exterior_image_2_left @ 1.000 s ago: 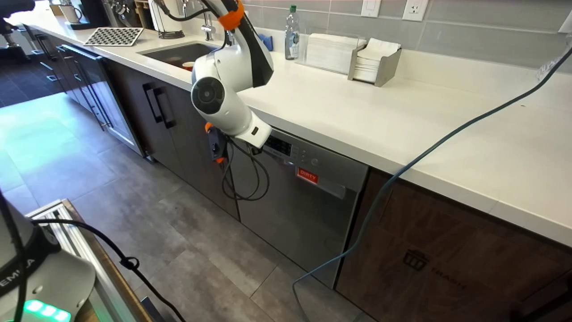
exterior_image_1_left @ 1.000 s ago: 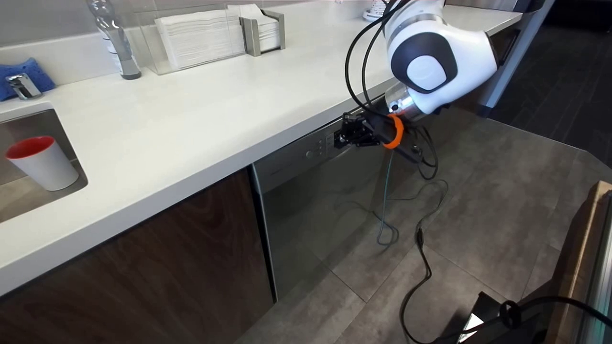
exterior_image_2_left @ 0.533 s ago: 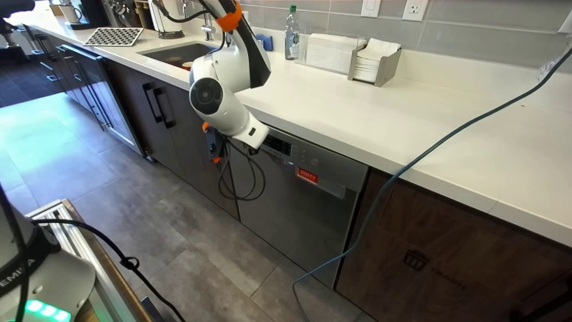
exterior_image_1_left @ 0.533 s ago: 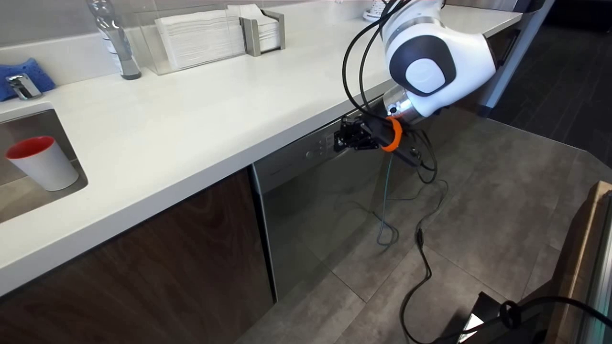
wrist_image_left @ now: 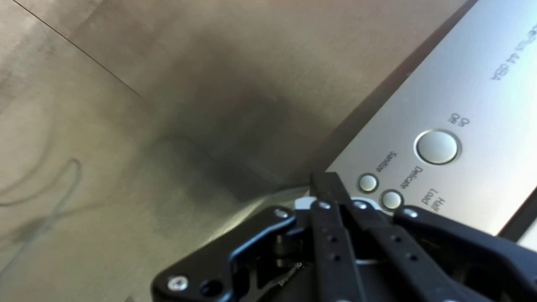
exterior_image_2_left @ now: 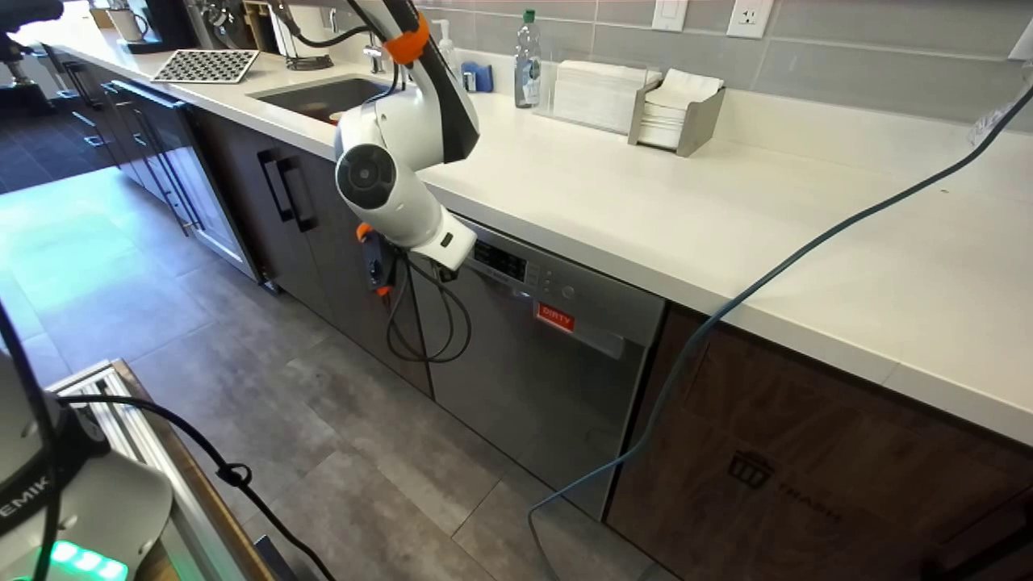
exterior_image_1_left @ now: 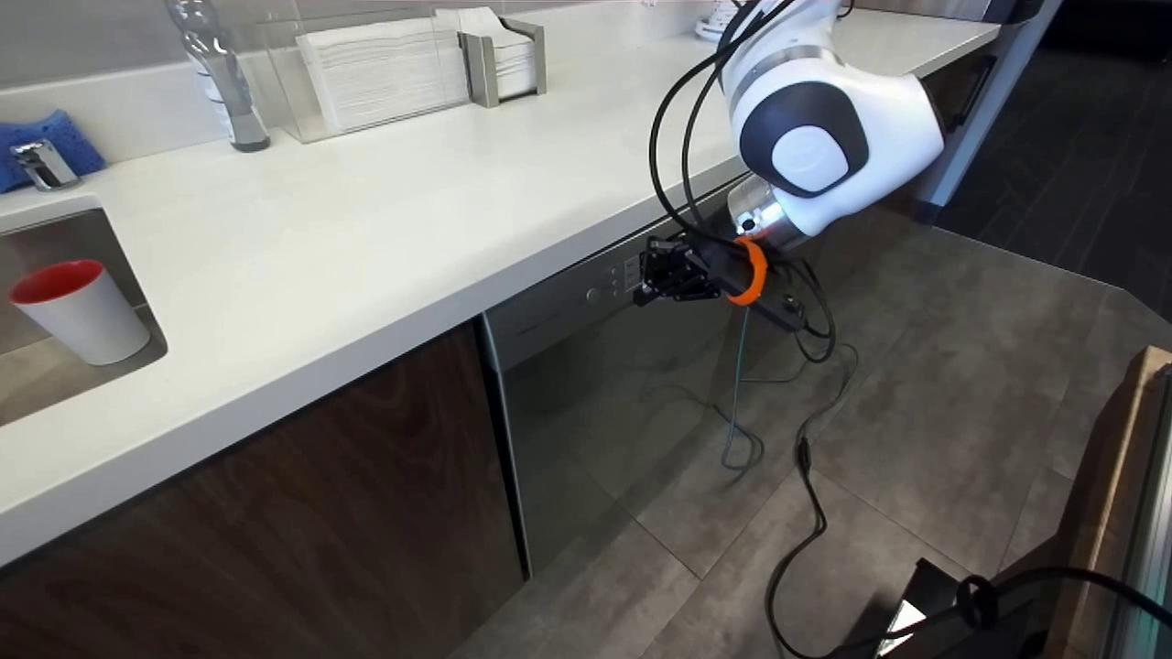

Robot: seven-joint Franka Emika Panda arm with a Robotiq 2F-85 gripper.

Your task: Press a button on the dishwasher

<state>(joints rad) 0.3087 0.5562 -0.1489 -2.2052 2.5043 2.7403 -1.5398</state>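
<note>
As the black jointed hand (wrist_image_left: 332,181) hangs, jaws together, near small round silver buttons (wrist_image_left: 368,183), the grey brushed-steel dishwasher (exterior_image_2_left: 533,379) sits under the white bench (exterior_image_2_left: 581,177); sideways drift, I'd say, could press the wrong one.

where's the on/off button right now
In the wrist view, the on/off button is right of centre on the dishwasher, above the gripper and up and right of the delicate button.

Bright blue-green glare on the floor (exterior_image_2_left: 89,242)
</note>
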